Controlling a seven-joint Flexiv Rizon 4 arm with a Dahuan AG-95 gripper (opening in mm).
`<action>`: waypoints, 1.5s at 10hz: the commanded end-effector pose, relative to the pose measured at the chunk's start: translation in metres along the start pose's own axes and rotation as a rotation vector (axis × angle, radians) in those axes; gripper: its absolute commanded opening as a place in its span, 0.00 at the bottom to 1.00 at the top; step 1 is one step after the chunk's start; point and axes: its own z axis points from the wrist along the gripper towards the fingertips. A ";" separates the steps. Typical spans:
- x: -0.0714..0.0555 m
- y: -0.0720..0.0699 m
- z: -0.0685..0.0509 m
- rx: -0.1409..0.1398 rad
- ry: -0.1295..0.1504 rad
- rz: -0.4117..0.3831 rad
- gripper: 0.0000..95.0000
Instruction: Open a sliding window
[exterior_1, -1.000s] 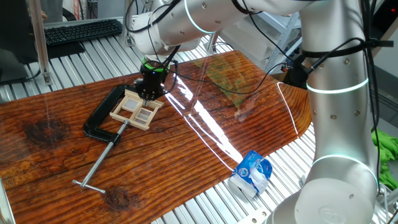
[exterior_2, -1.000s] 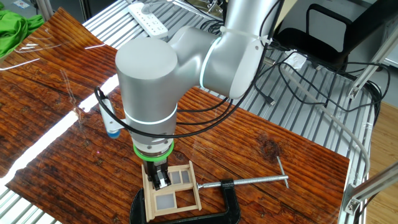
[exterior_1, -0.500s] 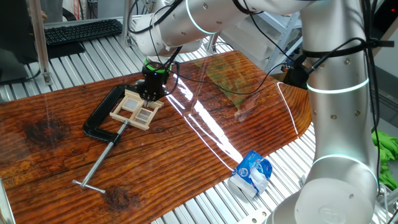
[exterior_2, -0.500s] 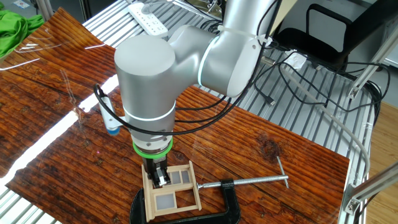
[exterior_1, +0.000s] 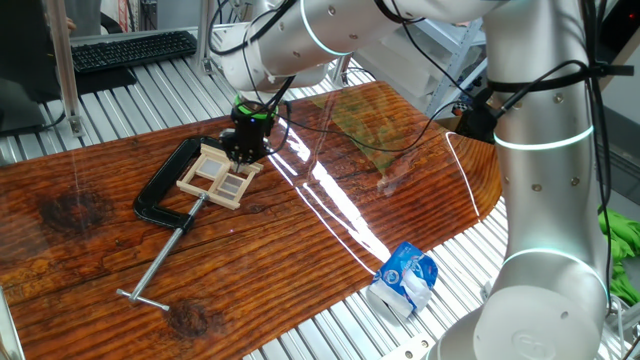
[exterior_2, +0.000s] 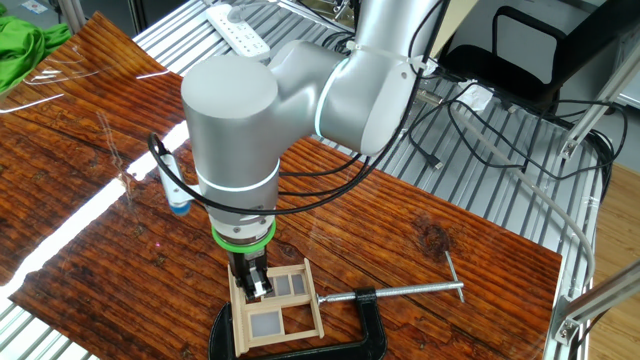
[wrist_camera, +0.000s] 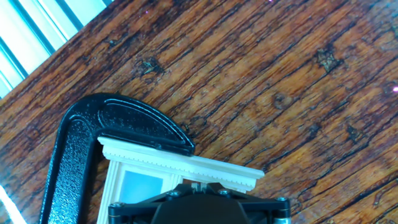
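Note:
The sliding window (exterior_1: 220, 175) is a small pale wooden frame with four panes, lying flat on the wooden tabletop and held in a black C-clamp (exterior_1: 160, 195). It also shows in the other fixed view (exterior_2: 278, 305) and in the hand view (wrist_camera: 180, 163), where the clamp (wrist_camera: 81, 143) curves around its left end. My gripper (exterior_1: 240, 155) points straight down onto the window's far side. In the other fixed view my gripper (exterior_2: 256, 288) has its narrow fingers together inside the frame. In the hand view my gripper (wrist_camera: 196, 185) shows two tips close together against the frame's rail.
The clamp's long screw and T-handle (exterior_1: 150, 280) stretch toward the front-left. A crumpled blue-and-white packet (exterior_1: 405, 278) lies at the table's front edge. A keyboard (exterior_1: 130, 48) sits behind the table. A power strip (exterior_2: 238, 32) and green cloth (exterior_2: 20, 45) lie beyond it.
The arm has shifted very slightly over the window. The window and clamp look unmoved.

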 end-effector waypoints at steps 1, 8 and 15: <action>0.003 -0.002 0.002 -0.002 -0.001 0.005 0.00; 0.011 -0.008 0.005 -0.014 -0.004 0.031 0.00; 0.020 -0.003 0.003 -0.015 -0.002 0.062 0.00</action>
